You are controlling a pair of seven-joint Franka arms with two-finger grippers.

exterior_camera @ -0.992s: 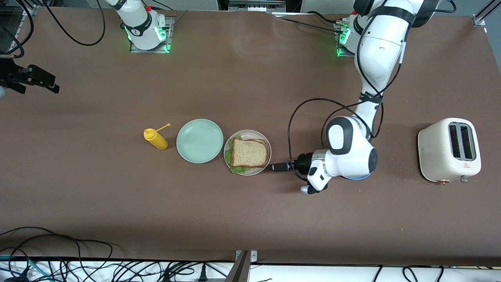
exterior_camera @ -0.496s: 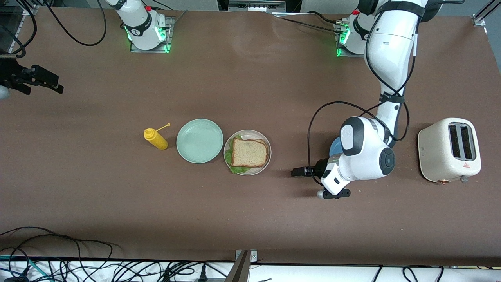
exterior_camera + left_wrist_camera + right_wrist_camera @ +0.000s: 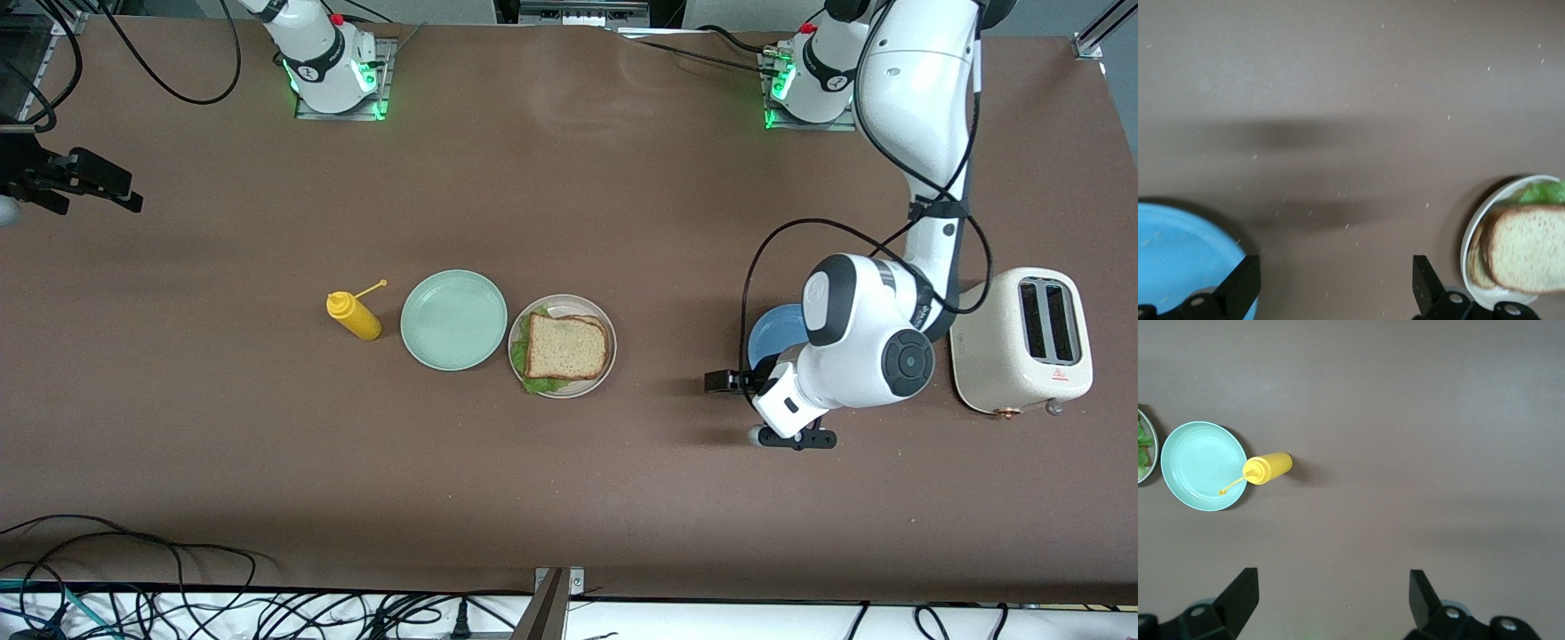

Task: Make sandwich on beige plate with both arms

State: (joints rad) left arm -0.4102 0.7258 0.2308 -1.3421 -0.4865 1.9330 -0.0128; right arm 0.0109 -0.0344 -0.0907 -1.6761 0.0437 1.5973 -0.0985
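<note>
Sandwich flat on beige plate, lettuce poking out

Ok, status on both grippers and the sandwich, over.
Left gripper open, empty, over bare table by the blue plate. Right gripper open, waiting at its table end. Sandwich assembled on beige plate. Nothing in the way.

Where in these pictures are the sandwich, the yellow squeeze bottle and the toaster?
sandwich (image 3: 567, 346): front view, middle of the top bread slice.
yellow squeeze bottle (image 3: 357, 318): front view, on its body.
toaster (image 3: 1005, 356): front view, on its cream side, below the two slots.
</note>
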